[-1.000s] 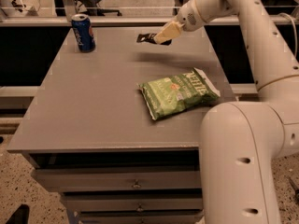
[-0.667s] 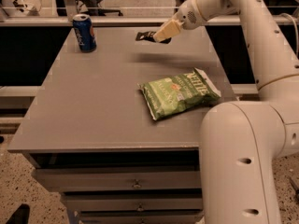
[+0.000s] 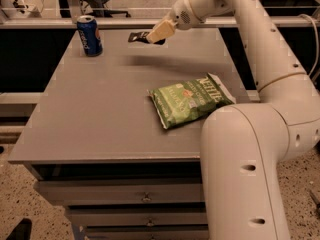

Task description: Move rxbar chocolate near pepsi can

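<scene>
The rxbar chocolate (image 3: 136, 36) is a small black bar held in my gripper (image 3: 154, 35) above the far part of the grey table (image 3: 100, 114). The gripper's pale fingers (image 3: 161, 31) are shut on the bar's right end, and the bar sticks out to the left. A shadow lies on the table below it. The pepsi can (image 3: 90, 35), blue with a silver top, stands upright at the table's far left corner, a short way left of the bar.
A large green chip bag (image 3: 190, 100) lies flat on the right side of the table, near my arm (image 3: 260, 49). Drawers (image 3: 145, 196) sit under the table's front edge. A railing and chairs are behind the table.
My gripper has moved left with the bar in it, closer to the pepsi can. The can and the chip bag have not moved.
</scene>
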Controlling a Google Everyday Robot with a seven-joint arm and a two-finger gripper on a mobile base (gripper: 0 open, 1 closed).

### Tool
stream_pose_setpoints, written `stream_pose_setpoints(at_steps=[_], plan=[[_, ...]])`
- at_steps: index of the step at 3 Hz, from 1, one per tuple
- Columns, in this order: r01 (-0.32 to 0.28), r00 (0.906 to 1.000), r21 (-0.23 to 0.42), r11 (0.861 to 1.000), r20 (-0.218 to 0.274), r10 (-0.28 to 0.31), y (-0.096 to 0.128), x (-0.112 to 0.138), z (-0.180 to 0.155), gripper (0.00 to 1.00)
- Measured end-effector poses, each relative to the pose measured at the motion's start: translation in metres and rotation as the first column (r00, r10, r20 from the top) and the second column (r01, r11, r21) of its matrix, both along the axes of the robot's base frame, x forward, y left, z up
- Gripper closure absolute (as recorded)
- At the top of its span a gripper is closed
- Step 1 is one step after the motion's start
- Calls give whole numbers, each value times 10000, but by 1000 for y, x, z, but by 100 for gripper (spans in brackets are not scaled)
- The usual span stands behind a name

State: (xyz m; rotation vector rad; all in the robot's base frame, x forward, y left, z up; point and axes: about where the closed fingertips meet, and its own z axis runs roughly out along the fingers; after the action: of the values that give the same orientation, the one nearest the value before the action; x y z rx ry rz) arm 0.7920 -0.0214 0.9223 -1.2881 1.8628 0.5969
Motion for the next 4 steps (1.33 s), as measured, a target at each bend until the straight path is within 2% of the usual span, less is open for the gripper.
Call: stream_pose_setpoints(at_steps=[1, 2, 4], plan=[[-260, 9996, 271, 9993, 57, 259, 49, 11, -4, 100], [-411, 9991, 383, 9984, -62, 414, 84, 18, -15, 100], [-400, 9985, 560, 9976, -339, 419, 123, 27, -40, 100]])
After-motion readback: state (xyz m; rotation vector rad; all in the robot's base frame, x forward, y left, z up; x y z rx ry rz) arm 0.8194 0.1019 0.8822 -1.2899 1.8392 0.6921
